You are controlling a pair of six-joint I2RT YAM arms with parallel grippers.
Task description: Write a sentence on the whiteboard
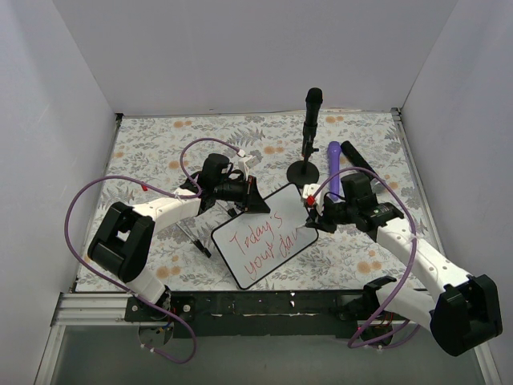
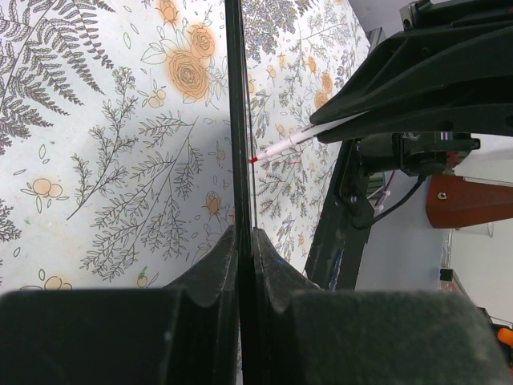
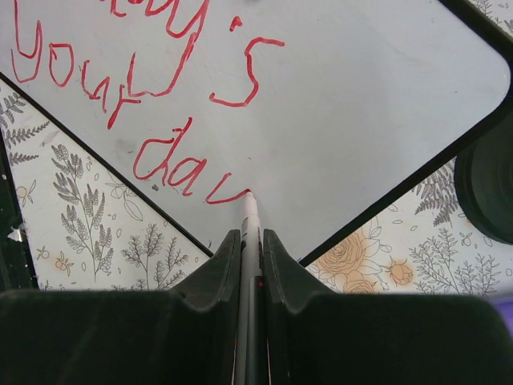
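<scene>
The whiteboard [image 1: 260, 237] lies slanted on the floral mat, white with a thin black frame. Red cursive on it reads "Today's your da" plus a started stroke [image 1: 264, 237]; the words also show in the right wrist view [image 3: 172, 164]. My left gripper [image 1: 250, 199] is shut on the board's far edge [image 2: 240, 160], seen edge-on between the fingers. My right gripper [image 1: 314, 220] is shut on a white marker [image 3: 250, 233]. Its red tip touches the board at the end of the last stroke. The marker also shows in the left wrist view [image 2: 280, 148].
A black stand with a black microphone [image 1: 309, 132] rises behind the board. A long purple object [image 1: 333, 167] and a thick black tube [image 1: 357, 156] lie at the back right. White walls enclose the mat [image 1: 160, 152]. A black rail [image 1: 264, 305] runs along the near edge.
</scene>
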